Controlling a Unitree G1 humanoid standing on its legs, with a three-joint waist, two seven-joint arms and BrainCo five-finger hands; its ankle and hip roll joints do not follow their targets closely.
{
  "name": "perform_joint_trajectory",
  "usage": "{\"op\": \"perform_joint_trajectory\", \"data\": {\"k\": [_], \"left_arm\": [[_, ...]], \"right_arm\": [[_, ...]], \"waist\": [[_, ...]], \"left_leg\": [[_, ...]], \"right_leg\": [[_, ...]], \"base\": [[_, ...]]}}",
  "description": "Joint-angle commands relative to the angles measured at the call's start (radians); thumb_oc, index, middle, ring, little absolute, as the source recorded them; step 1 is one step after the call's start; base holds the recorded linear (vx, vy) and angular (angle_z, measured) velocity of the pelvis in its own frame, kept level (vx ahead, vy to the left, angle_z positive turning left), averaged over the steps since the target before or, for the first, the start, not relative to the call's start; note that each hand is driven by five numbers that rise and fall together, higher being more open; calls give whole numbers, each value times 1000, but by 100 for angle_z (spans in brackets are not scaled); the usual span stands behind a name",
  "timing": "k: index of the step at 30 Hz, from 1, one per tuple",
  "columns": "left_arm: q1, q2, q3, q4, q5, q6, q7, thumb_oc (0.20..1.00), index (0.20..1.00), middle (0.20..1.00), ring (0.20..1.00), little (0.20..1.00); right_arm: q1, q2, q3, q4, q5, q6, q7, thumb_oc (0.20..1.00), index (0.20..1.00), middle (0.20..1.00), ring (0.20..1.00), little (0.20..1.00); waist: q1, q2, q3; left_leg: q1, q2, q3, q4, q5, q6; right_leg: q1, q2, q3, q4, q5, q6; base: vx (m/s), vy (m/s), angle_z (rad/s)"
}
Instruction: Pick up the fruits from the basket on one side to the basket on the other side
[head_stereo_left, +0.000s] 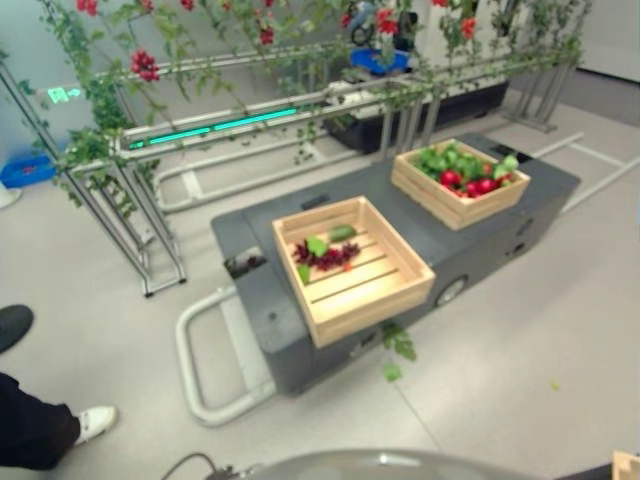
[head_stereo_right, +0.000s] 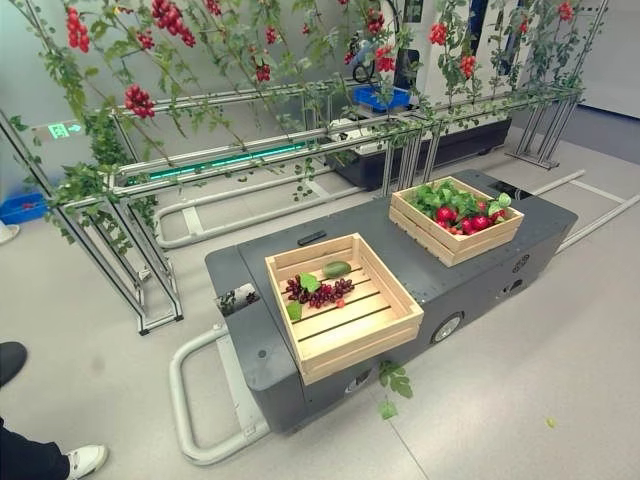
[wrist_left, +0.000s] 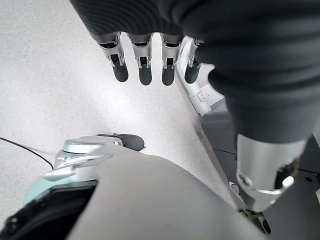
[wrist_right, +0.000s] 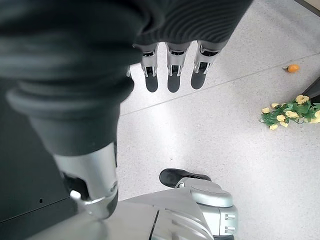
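Note:
Two wooden crates stand on a dark grey cart (head_stereo_right: 400, 255). The near crate (head_stereo_right: 352, 322) holds a dark grape bunch (head_stereo_right: 318, 292), a green fruit (head_stereo_right: 336, 269) and a few leaves. The far crate (head_stereo_right: 455, 243) is full of red fruits (head_stereo_right: 446, 213) among green leaves. My left hand (wrist_left: 141, 62) hangs over the floor beside the cart, fingers straight, holding nothing. My right hand (wrist_right: 173, 75) also hangs over the floor, fingers straight and holding nothing.
Metal trellis frames (head_stereo_right: 150, 260) with vines and red clusters stand behind and left of the cart. A white tube bumper (head_stereo_right: 190, 400) juts from the cart's near end. A leaf sprig (head_stereo_right: 392, 380) lies by the cart. A person's shoe (head_stereo_left: 95, 422) is at lower left. Yellow flowers (wrist_right: 292, 110) lie on the floor.

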Motion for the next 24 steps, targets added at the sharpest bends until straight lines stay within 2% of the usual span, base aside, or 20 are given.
{"op": "perform_joint_trajectory", "data": {"k": [1,11,12,13,14,15,16,18,19,24], "left_arm": [[-64,-25,11,49,-34,-14,2,1000,1000,1000,1000,1000],[-100,-4,0,-34,-71,-55,56,1000,1000,1000,1000,1000],[-59,99,84,-15,-98,-45,-3,1000,1000,1000,1000,1000],[-77,71,53,-78,-110,-87,68,1000,1000,1000,1000,1000],[-77,71,53,-78,-110,-87,68,1000,1000,1000,1000,1000],[-90,9,-2,-120,-90,-89,95,1000,1000,1000,1000,1000],[-70,-11,-8,-175,-117,-97,96,1000,1000,1000,1000,1000],[-42,-16,-21,-253,-151,-113,97,1000,1000,1000,1000,1000],[-13,-10,-29,-353,-172,-127,94,1000,1000,1000,1000,1000],[37,8,-24,-504,-221,-142,75,1000,1000,1000,1000,1000]], "right_arm": [[-30,-22,3,29,-5,-9,-8,1000,1000,1000,1000,1000],[-43,-38,3,23,-1,-18,-36,1000,1000,1000,1000,1000],[-32,-65,-16,20,-2,-26,-17,1000,1000,1000,1000,1000],[-30,-63,-22,18,7,-26,-44,1000,1000,1000,1000,1000],[-30,-63,-22,18,7,-26,-44,1000,1000,1000,1000,1000],[-44,-48,-4,4,0,-37,-66,1000,1000,1000,1000,1000],[-43,-50,-5,-2,-2,-36,-72,1000,1000,1000,1000,1000],[-45,-51,-11,-6,2,-38,-81,1000,1000,1000,1000,1000],[-47,-55,-13,-13,6,-40,-85,1000,1000,1000,1000,1000],[-46,-62,-19,-22,7,-44,-89,1000,1000,1000,1000,1000]], "waist": [[10,-3,0],[9,9,18],[15,16,18],[13,14,23],[13,14,23],[15,8,37],[18,8,45],[23,9,56],[29,11,65],[37,13,76]], "left_leg": [[12,-29,-44,44,-119,-12],[1,-27,-62,57,-122,-23],[-5,-27,-63,60,-117,-26],[-8,-29,-69,63,-119,-27],[-8,-29,-69,63,-119,-27],[-21,-33,-75,71,-118,-30],[-27,-36,-81,76,-117,-30],[-33,-38,-88,82,-114,-32],[-38,-41,-93,89,-112,-34],[-46,-42,-104,104,-112,-38]], "right_leg": [[-30,-11,-27,9,-83,87],[-30,-11,-44,9,-94,81],[-35,-11,-47,9,-93,83],[-35,-11,-50,9,-93,81],[-35,-11,-50,9,-93,81],[-39,-12,-55,9,-92,80],[-42,-13,-60,9,-93,80],[-41,-16,-72,9,-93,80],[-40,-18,-81,9,-94,80],[-36,-18,-94,9,-97,79]], "base": [[0,0,0],[-5,-23,5],[-15,-24,8],[-23,-1,5],[-57,-38,5],[-72,-33,6],[-83,-45,15],[-50,-35,20],[-35,-30,17],[-13,-28,13]]}}
